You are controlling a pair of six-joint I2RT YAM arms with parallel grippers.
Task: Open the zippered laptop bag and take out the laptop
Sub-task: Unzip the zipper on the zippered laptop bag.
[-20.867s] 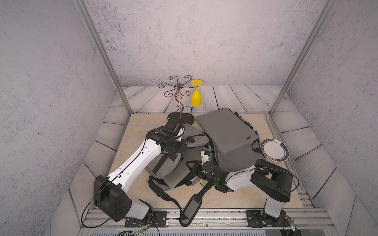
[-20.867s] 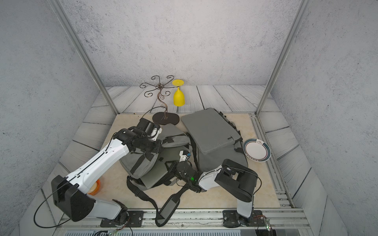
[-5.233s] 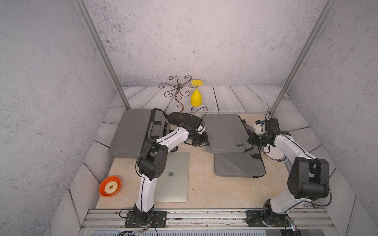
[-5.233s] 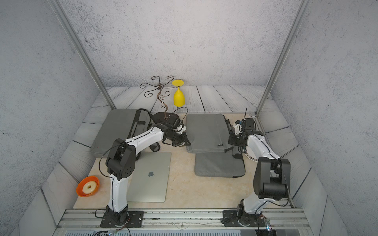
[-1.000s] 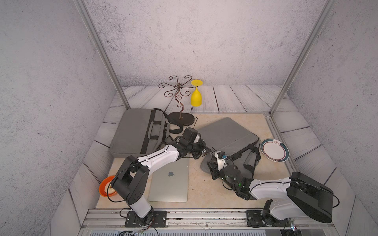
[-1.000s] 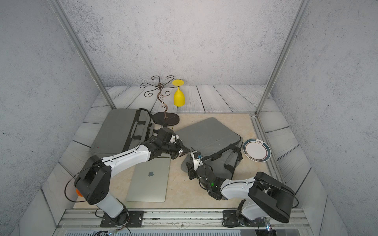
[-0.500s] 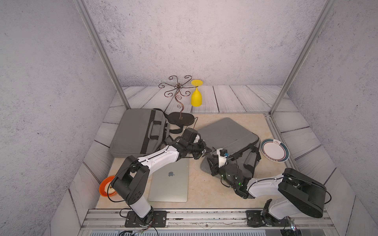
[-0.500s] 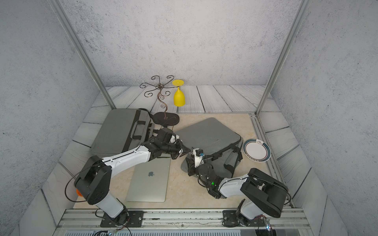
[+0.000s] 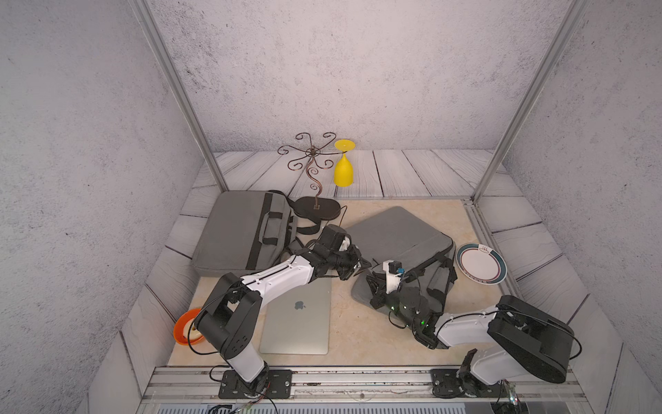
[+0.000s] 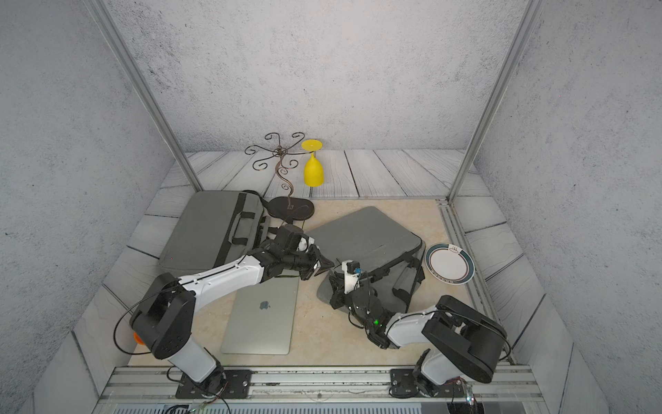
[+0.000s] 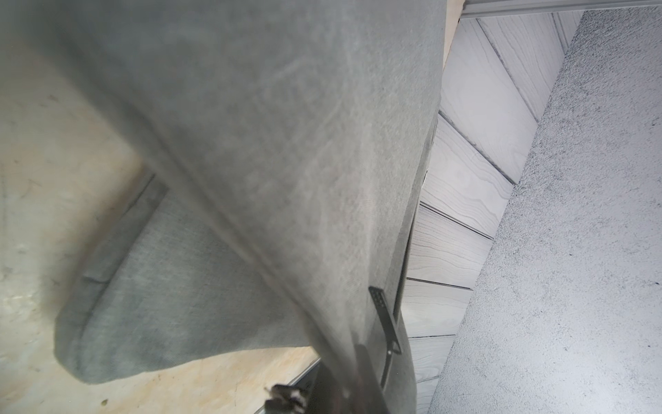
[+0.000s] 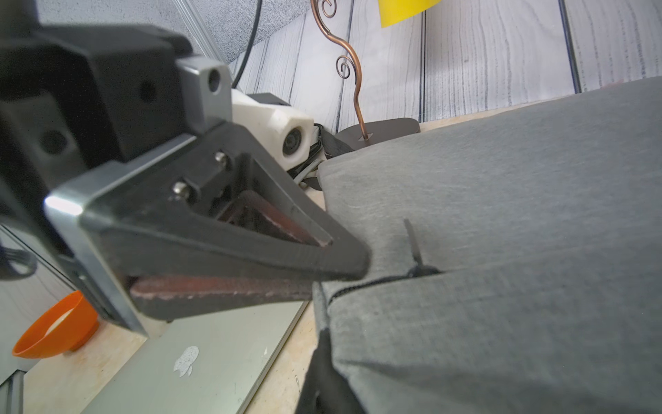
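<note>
Laptop (image 9: 297,319): out of any bag, lid closed, logo up, flat on the mat (image 9: 358,340); we take it as our landmark.
Bag (image 9: 397,233): gray, to the right of the laptop and a little beyond it, with one corner close to the laptop's far right corner. Black straps (image 9: 440,283) lie on its side away from the laptop.
Zip pull (image 12: 415,267): black, with a tie sticking up, on the bag's edge just past the corner that faces the laptop; nothing holds it.
Left gripper (image 9: 364,264): reaches over the laptop's far edge, jaws clamped on the bag's upper layer at that corner. In the left wrist view we see this layer raised above the lower one.
Right gripper (image 9: 370,281): right of the laptop, at the same bag corner, close beside the left gripper, jaws pressed fully together. We cannot tell whether any fabric sits between them.
Second bag (image 9: 233,233): gray with handles, flat beyond the laptop's far left corner, untouched.
Bowl (image 9: 179,329): orange, left of the laptop, partly hidden by the left arm (image 9: 272,279).
Plate (image 9: 481,263): right of the laptop, past the bag.
Stand (image 9: 317,208): copper wire, well beyond the laptop, its dark base just beside the second bag.
Glass (image 9: 344,172): yellow, upside down, hanging from the stand.
</note>
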